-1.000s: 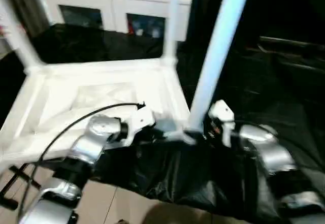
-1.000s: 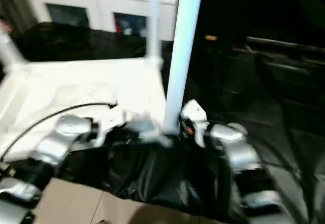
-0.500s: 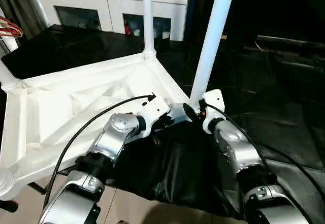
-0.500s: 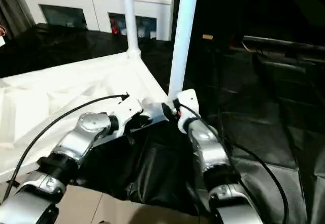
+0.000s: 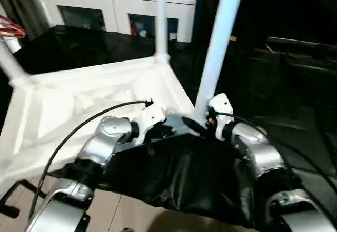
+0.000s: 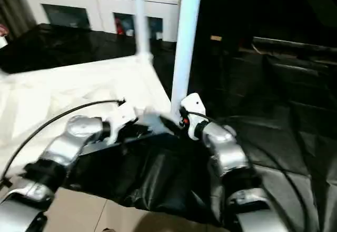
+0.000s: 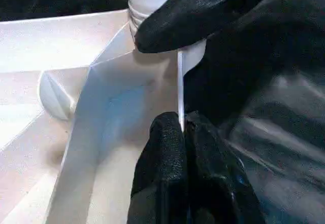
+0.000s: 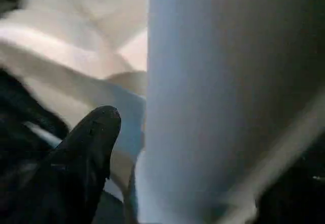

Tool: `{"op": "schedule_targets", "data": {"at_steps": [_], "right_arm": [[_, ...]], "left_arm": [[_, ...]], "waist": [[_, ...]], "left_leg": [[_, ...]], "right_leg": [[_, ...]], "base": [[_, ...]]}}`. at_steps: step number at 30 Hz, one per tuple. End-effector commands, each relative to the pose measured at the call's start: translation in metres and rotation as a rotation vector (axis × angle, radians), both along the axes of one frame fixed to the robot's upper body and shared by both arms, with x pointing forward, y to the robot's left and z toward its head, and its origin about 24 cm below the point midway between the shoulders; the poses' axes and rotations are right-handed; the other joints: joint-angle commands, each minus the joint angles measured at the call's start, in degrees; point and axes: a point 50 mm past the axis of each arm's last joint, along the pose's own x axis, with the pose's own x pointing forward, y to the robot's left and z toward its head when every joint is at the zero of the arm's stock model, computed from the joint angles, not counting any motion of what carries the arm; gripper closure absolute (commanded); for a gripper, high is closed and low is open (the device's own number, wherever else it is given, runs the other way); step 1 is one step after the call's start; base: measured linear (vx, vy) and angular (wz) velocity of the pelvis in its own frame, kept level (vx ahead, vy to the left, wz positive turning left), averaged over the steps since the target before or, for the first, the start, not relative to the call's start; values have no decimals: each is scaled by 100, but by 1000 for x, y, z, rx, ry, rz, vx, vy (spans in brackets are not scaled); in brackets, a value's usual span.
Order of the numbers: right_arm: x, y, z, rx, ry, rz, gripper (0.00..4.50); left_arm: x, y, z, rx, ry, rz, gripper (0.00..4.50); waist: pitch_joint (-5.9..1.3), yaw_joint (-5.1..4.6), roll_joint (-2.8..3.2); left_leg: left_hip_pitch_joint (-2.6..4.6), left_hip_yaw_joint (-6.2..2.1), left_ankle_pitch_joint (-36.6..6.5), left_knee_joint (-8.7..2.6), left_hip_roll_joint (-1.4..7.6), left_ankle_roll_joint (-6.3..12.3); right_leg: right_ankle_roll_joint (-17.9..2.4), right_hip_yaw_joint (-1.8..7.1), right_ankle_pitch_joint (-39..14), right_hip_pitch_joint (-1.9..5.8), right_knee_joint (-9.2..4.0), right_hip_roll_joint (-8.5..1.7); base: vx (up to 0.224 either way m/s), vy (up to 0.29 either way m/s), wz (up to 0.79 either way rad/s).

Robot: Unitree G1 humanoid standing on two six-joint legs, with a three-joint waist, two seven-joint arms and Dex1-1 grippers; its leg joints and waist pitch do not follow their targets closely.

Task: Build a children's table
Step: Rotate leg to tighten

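The children's table lies upside down, its white ribbed tabletop (image 5: 79, 100) facing up. White legs stand in its corner sockets: a near-right leg (image 5: 218, 42), a far leg (image 5: 161, 16) and a left leg (image 5: 10, 63). My left gripper (image 7: 183, 132) is shut on the tabletop's thin rim (image 7: 179, 82) next to the near-right corner. My right gripper (image 5: 202, 127) is at the base of the near-right leg (image 8: 213, 97), open. One of its fingers (image 8: 91, 142) stands a little apart from the tube. From the left wrist, a right finger (image 7: 193, 16) crosses the socket.
A white cabinet (image 5: 116, 6) with glass doors stands behind the table. A black sheet (image 5: 179, 179) drapes under the near corner and over the furniture on the right (image 5: 300, 84). Pale floor tiles (image 5: 116, 211) lie below my left arm.
The table has swung a little, but the camera hardly moved. Both grippers stay at the near-right corner. The right gripper's jaws have spread wider around the leg's base.
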Motion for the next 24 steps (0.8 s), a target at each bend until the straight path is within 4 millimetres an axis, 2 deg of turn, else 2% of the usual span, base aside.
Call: {"op": "schedule_targets", "data": {"at_steps": [1, 3, 8, 11, 14, 17, 24], "right_arm": [[-4, 2, 9, -14, -15, 138, 63], [-7, -3, 10, -30, -4, 193, 63], [-18, -12, 10, -70, 38, 354, 63], [-22, -16, 10, -95, 57, 416, 96], [-23, -17, 10, -106, 59, 428, 107], [-24, -18, 10, -120, 61, 438, 136], [-29, -17, 8, -103, 67, 449, 178]], "left_arm": [[-2, -11, 18, -94, -67, -106, 450], [-4, -8, 18, -93, -55, -139, 450], [-10, 2, 18, -64, -13, -217, 450], [-12, 7, 19, -61, 4, -249, 450], [-13, 8, 19, -60, 13, -264, 450], [-14, 10, 19, -58, 19, -274, 450], [-13, 6, 20, -71, 1, -260, 450]], "waist": [[-418, 22, -37], [-415, 26, -42], [-418, 109, -50], [-421, 131, -50], [-417, 132, -44], [-413, 129, -47], [-423, 135, -48]], "left_leg": [[83, -143, -914, -341, 302, 425], [85, -142, -917, -339, 303, 420], [86, -134, -858, -331, 306, 442], [89, -142, -870, -338, 315, 431], [94, -144, -892, -342, 316, 406], [92, -143, -938, -342, 305, 366], [86, -145, -853, -338, 308, 389]], "right_leg": [[-1072, 365, -1127, 325, -433, -542], [-1054, 369, -1157, 317, -437, -543], [-1011, 368, -1273, 304, -440, -543], [-1012, 361, -1253, 303, -433, -544], [-1033, 360, -1291, 294, -439, -545], [-997, 360, -1442, 297, -457, -547], [-991, 362, -1303, 302, -441, -541]], "base": [[0, 0, 0], [0, 0, 0], [0, 0, 0], [0, 0, 0], [0, 0, 0], [0, 0, 0], [0, 0, 0]]}}
